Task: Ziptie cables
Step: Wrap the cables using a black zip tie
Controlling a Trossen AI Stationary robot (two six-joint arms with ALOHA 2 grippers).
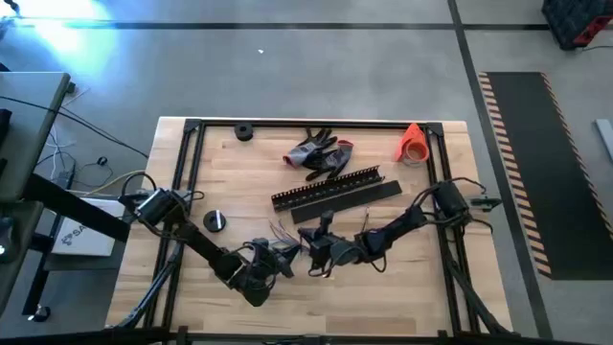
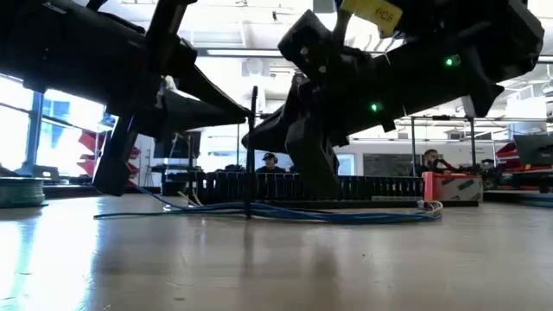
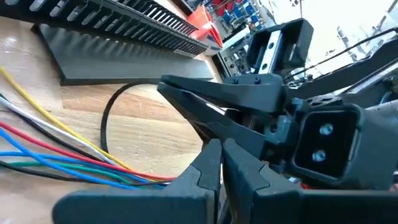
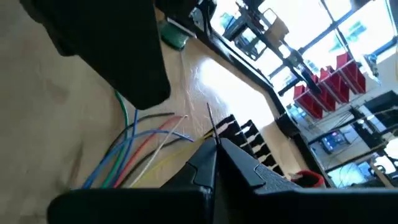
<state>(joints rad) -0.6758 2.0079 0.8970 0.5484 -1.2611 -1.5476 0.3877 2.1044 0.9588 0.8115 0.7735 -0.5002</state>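
From above, the cables [image 1: 287, 233] are too small to count, their near ends hidden beneath the left end effector [image 1: 281, 257].

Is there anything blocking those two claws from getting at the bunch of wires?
Nothing visible does. The cables lie on bare wood right beside the left gripper and the right gripper, which meet over them. The black slotted strips and the gloves lie farther back, out of the way.

dark arms — green lights, yellow label
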